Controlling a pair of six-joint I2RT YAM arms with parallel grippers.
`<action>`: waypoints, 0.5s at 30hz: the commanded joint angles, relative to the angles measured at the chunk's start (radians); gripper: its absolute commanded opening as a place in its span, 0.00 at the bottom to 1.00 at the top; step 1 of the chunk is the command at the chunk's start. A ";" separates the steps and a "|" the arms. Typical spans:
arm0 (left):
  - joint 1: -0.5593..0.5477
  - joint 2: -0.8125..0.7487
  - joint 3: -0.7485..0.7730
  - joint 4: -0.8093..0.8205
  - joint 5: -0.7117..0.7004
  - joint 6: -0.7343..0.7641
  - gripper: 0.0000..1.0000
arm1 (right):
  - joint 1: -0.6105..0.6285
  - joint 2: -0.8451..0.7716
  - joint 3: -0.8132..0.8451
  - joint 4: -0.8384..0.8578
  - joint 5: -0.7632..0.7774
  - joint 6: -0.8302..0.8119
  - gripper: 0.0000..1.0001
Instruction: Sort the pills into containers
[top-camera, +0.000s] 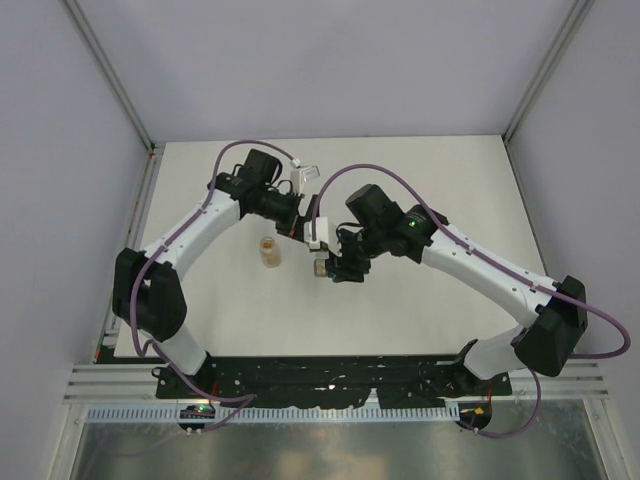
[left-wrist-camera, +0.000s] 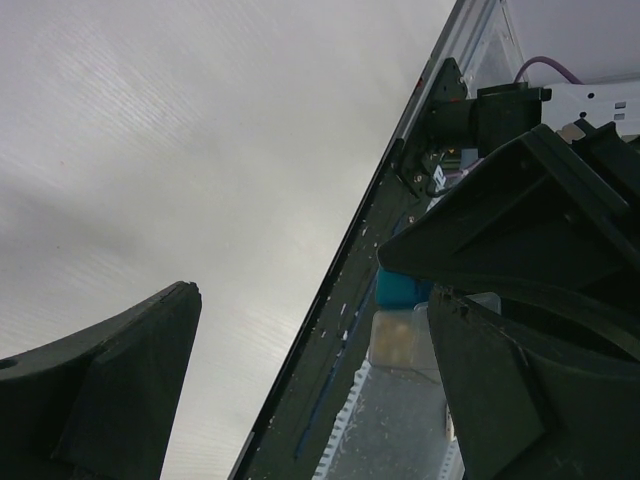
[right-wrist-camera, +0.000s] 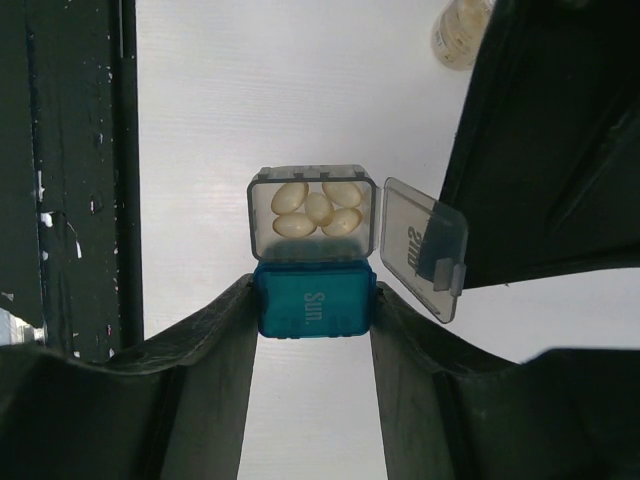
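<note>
My right gripper (right-wrist-camera: 313, 310) is shut on the teal-blue container (right-wrist-camera: 314, 300), which is marked "Sun.", with one finger on each side. The grey container (right-wrist-camera: 312, 215) joins it on the far side. Its clear lid (right-wrist-camera: 425, 245) hangs open to the right, and several pale oval pills (right-wrist-camera: 318, 208) lie inside. From above, both containers (top-camera: 319, 267) sit at the right gripper (top-camera: 326, 268) near the table's middle. My left gripper (top-camera: 312, 232) hovers just behind them, open and holding nothing. In the left wrist view its jaws (left-wrist-camera: 310, 390) are spread wide, with the teal container (left-wrist-camera: 400, 290) and the grey one (left-wrist-camera: 405, 340) past the right finger.
A small clear vial with an orange-brown top (top-camera: 267, 252) stands left of the grippers and shows in the right wrist view (right-wrist-camera: 458, 35). The back of the white table (top-camera: 420, 180) is bare. The dark base rail (top-camera: 330, 370) runs along the near edge.
</note>
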 joint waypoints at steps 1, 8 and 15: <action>-0.006 -0.055 -0.016 0.031 0.052 -0.007 0.99 | 0.005 -0.012 0.035 0.006 0.021 0.017 0.17; -0.012 -0.077 -0.053 0.031 0.069 -0.005 0.99 | 0.005 -0.005 0.029 0.021 0.041 0.027 0.15; -0.030 -0.077 -0.088 0.051 0.084 -0.009 0.99 | 0.005 -0.001 0.018 0.040 0.058 0.036 0.15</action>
